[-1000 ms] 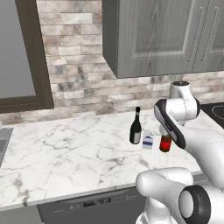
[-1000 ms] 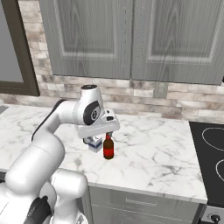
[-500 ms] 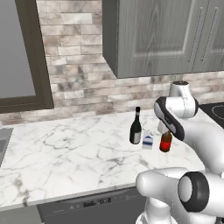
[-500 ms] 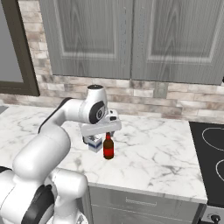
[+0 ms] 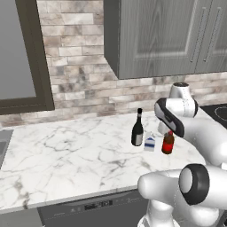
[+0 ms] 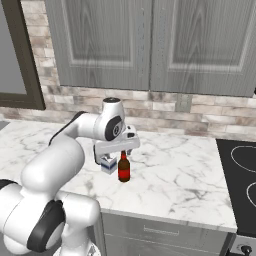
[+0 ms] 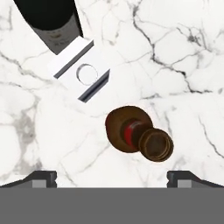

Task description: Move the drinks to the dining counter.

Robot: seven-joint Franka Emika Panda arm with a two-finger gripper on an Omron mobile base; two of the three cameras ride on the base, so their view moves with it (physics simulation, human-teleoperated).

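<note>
Marble counter (image 5: 66,159), white with grey veins, runs under a brick backsplash (image 5: 80,75) and grey wall cabinets (image 6: 150,45); a dark dishwasher front (image 5: 95,208) sits below its front edge in the left base view, and a black cooktop (image 6: 240,175) adjoins its right end in the right base view. The white arm (image 6: 65,150) arches over the counter and ends above a cluster of three drinks standing upright toward the right half of the counter, roughly midway between back wall and front edge. Tall black wine bottle (image 5: 138,128) stands at the left of the cluster, nearest the wall side. Red-brown beer bottle (image 5: 167,142) stands at the right of the cluster, slightly closer to the front edge; in the hand view (image 7: 138,135) it is seen from above, cap toward the lower right, lying between the two finger tips but higher in the frame. Small blue-and-white milk carton (image 5: 150,143) sits between the two bottles, just beside the wine bottle; whether they touch cannot be told. In the hand view the carton top (image 7: 79,73) lies right below the wine bottle's base (image 7: 50,22). Gripper (image 6: 117,146) hovers directly over the beer bottle, jaws spread fully wide, holding nothing; finger tips (image 7: 41,178) sit at either side of the bottom of the hand view.
</note>
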